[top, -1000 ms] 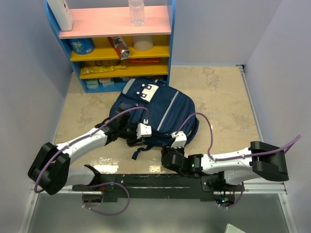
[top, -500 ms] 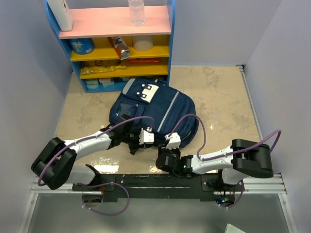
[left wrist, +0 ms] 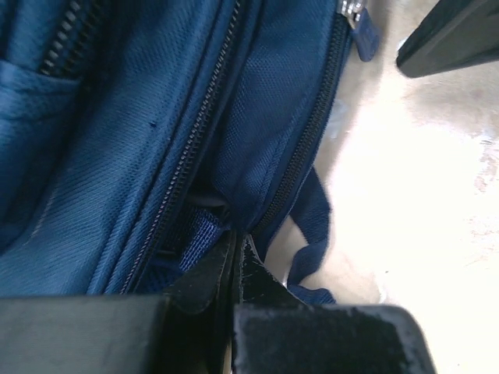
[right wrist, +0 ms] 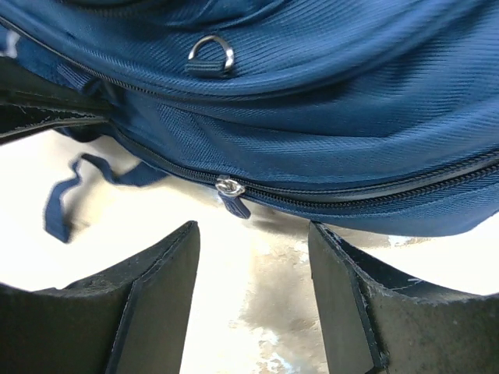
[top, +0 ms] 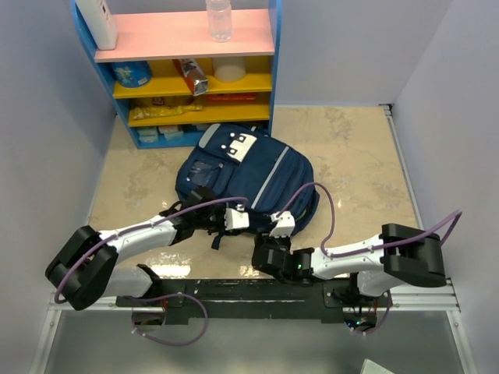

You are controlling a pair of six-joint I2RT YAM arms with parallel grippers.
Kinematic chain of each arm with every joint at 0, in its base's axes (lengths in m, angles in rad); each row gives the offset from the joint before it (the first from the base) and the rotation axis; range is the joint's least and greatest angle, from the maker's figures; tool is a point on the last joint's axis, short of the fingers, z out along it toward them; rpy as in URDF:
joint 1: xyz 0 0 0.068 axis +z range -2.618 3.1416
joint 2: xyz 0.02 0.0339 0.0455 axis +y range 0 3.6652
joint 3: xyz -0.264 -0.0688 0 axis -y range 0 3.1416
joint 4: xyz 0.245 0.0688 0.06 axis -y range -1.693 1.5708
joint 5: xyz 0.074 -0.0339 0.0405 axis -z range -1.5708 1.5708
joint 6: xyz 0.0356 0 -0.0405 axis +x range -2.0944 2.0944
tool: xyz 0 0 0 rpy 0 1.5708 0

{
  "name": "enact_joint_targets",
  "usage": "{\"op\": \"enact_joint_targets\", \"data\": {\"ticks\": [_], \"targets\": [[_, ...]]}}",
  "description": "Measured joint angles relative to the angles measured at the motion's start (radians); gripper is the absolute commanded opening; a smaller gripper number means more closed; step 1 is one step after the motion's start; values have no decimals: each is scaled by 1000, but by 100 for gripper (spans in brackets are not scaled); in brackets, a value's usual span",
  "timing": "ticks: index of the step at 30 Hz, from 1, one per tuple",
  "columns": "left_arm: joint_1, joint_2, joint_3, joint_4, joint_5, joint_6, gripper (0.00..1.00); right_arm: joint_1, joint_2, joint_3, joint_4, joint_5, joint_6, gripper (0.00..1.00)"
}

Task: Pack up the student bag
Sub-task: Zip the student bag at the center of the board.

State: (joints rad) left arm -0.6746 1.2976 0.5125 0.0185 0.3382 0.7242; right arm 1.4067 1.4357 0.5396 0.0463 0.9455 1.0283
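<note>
**Ana:** Where's the student bag [top: 257, 175] sitting?

**Ben:** It's flat on the counter [top: 359, 164], about mid-way. Its white patch points at the shelf unit [top: 274, 70] and its lower edge is toward the arms. Both arms are tucked in against that near edge.

**Ana:** And the pincers?

**Ben:** The left pincer [left wrist: 234, 248] is squeezed fully together, right where the fabric panel between two zips runs down to its tips. Whether any cloth is actually caught, I can't tell. The right pincer [right wrist: 251, 241] is spread wide, just short of the zip pull [right wrist: 231, 192], with one jaw on either side and touching nothing.

**Ana:** What worries you?

**Ben:** Two things. If the left tips shut on nothing, or on a sliver of cloth, the bag won't be anchored. A tug on the zip would then drag the whole bag instead of opening it. The pull is also small and hangs loosely off the seam, so the right jaws could close on the fabric ridge or miss it altogether. There's a loose strap [right wrist: 66, 199] just beside it too, which might snag.

**Ana:** Would the surface help?

**Ben:** I doubt it. It's pale, marbled and glossy with bright reflections, so I'd judge it slick under nylon.

**Ana:** And the surroundings?

**Ben:** Plain lilac-grey walls [top: 47, 117] box in the counter on three sides. The blue shelf unit at the back has pink and yellow shelves, with a clear bottle [top: 219, 19] on top and assorted items below.
</note>
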Motion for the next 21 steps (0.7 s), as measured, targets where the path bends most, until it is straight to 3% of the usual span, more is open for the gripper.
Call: {"op": "enact_joint_targets", "data": {"ticks": [6, 10, 14, 16, 21], "targets": [[0, -53, 59, -77, -34, -18, 0, 0, -58, 0, -35, 15, 40, 60], [0, -56, 118, -145, -39, -35, 28, 0, -79, -3, -60, 15, 63, 60], [0, -64, 159, -203, -40, -54, 41, 0, -89, -8, -69, 14, 78, 60], [0, -74, 176, -235, -31, -59, 68, 0, -89, -9, -73, 14, 81, 60], [0, -115, 213, -326, -1, -70, 69, 0, -88, -9, -77, 14, 88, 60]]}}
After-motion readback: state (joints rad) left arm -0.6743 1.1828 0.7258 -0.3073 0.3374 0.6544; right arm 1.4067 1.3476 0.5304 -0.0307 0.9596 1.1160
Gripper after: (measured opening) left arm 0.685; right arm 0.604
